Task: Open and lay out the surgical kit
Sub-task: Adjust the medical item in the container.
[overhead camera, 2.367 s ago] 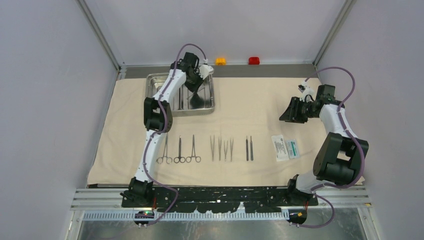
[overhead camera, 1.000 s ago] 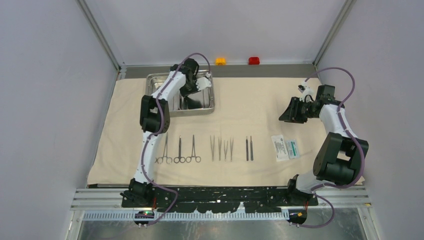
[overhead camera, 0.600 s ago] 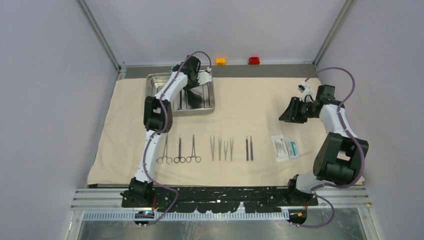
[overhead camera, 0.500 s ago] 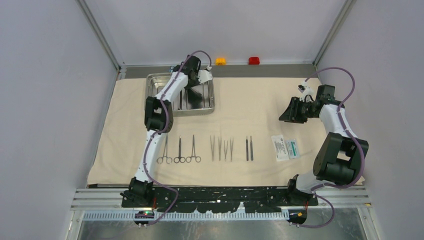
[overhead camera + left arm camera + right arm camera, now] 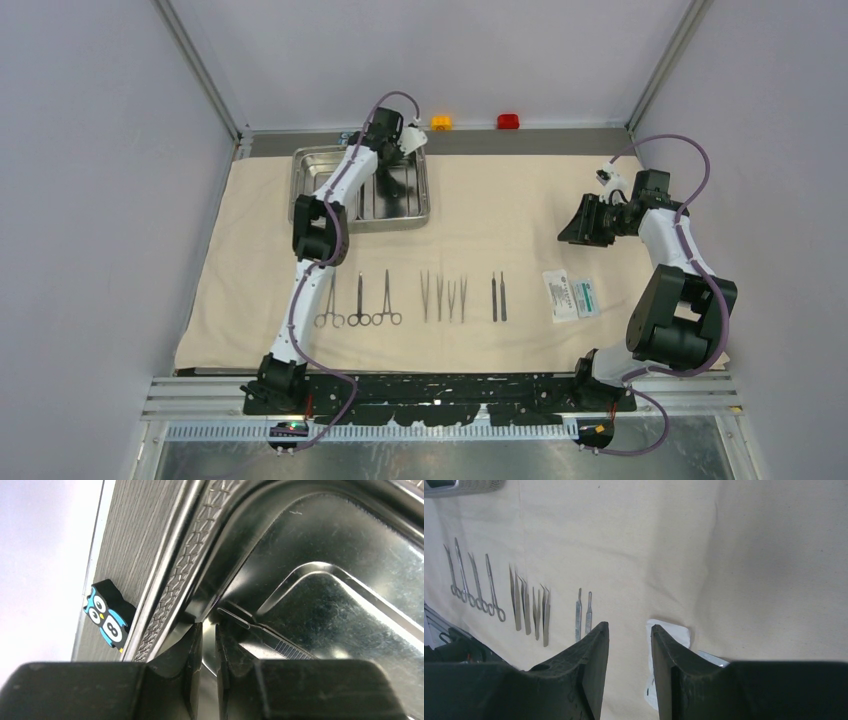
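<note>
A booth of pale lilac-grey walls (image 5: 90,150) and aluminium corner posts (image 5: 200,70) encloses the table (image 5: 560,140). Nearly all of the table is covered by the beige cloth wrap (image 5: 500,210), spread flat with soft creases. A black mounting plate (image 5: 440,395) runs along the near edge. The shiny steel tray (image 5: 305,165) sits at the cloth's far left corner. The left gripper (image 5: 209,627) is at the tray's far rim, its jaws only a slit apart. Whether they pinch the steel cannot be told. The right gripper (image 5: 629,626) hangs above the right part of the cloth, jaws moderately apart with nothing between them. Along the near edge of the cloth lies a tidy row. From the left it holds four ring-handled instruments (image 5: 360,300), the tweezers (image 5: 440,297), two thin straight tools (image 5: 498,297) and the white-and-green packet (image 5: 571,296), which is farthest right. An orange button (image 5: 441,122) and a red button (image 5: 508,121) stand on the table's far edge. A tiny black-and-blue owl block (image 5: 107,620) sits on the grey strip just outside the tray's rim.
</note>
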You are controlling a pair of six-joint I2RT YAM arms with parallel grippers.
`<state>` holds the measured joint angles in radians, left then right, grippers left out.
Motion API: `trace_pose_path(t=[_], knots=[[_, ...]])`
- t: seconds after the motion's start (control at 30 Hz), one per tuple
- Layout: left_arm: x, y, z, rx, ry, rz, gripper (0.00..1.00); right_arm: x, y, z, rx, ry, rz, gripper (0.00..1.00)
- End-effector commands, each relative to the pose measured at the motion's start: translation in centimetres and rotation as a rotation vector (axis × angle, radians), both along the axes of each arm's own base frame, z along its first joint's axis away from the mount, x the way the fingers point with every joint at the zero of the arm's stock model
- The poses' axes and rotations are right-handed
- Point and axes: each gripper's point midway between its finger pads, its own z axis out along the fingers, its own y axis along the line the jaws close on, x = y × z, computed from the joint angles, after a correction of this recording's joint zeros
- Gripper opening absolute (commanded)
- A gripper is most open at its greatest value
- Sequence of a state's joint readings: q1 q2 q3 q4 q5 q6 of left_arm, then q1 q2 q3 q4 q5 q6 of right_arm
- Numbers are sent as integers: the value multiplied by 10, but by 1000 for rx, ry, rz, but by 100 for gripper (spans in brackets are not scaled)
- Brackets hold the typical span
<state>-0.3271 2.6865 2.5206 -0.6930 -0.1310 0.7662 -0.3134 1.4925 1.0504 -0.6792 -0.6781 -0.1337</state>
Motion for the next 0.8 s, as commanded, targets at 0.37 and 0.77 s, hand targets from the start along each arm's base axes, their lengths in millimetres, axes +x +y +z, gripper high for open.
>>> trace_pose_path(t=[0.37,0.77], knots=[[-8,-23,71,-393,-52,278,34,4,1,8,-9,-46,11,42],[-11,-17,82,-518,-70,498,41,4,2,9,-5,-52,16,42]])
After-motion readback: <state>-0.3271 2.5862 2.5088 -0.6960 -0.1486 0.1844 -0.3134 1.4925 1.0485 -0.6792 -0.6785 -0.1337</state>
